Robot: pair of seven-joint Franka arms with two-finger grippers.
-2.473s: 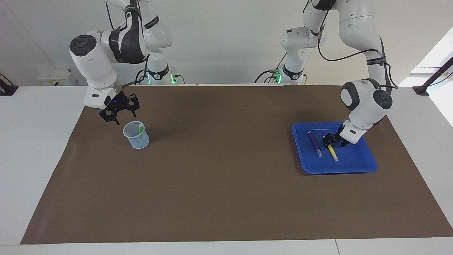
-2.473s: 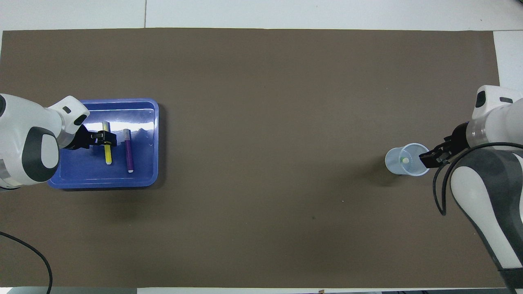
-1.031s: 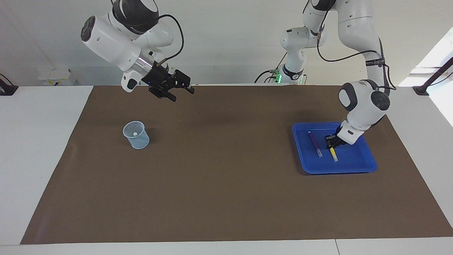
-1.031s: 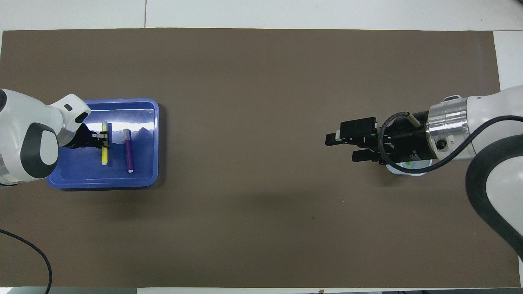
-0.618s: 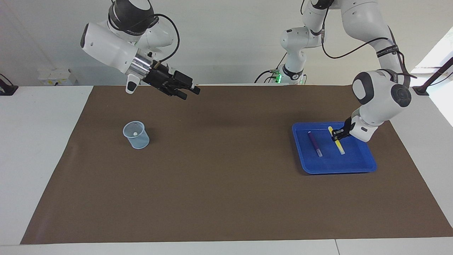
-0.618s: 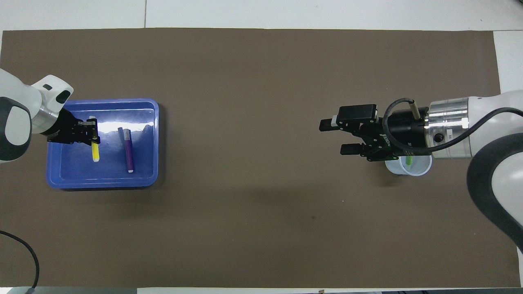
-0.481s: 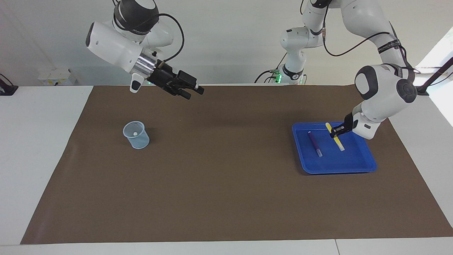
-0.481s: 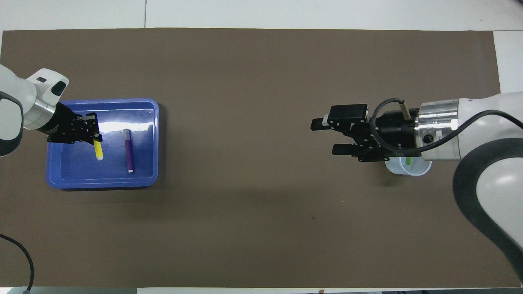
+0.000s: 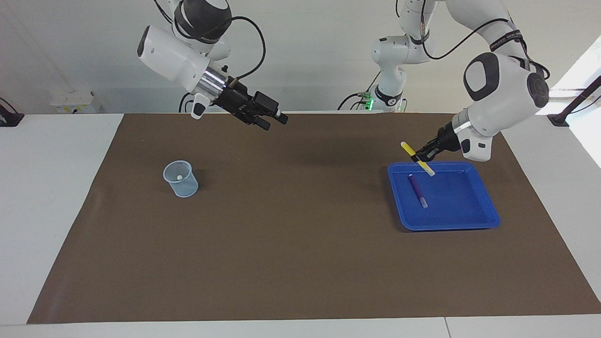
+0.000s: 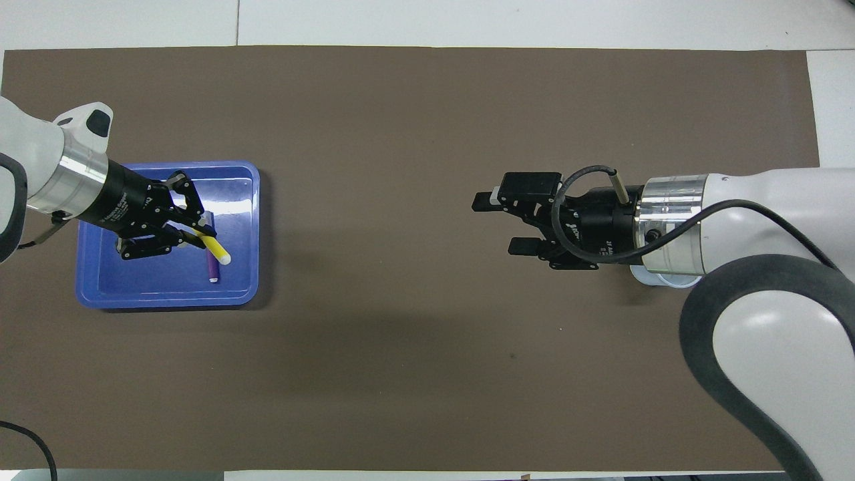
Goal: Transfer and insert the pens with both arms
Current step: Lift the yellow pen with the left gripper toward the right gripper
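the left end effector (image 9: 419, 158) has lifted the yellow pen (image 9: 417, 159) clear of the blue tray (image 9: 483, 219), clamped on it. the right end effector (image 9: 275, 120), fingers apart and empty, has swung out over the brown mat (image 9: 291, 263) on the table. the purple pen (image 9: 417, 190) lies in the tray. the clear cup (image 9: 181, 179) holds a pen, only its pale end showing in the facing view; overhead, the right arm hides most of the cup.
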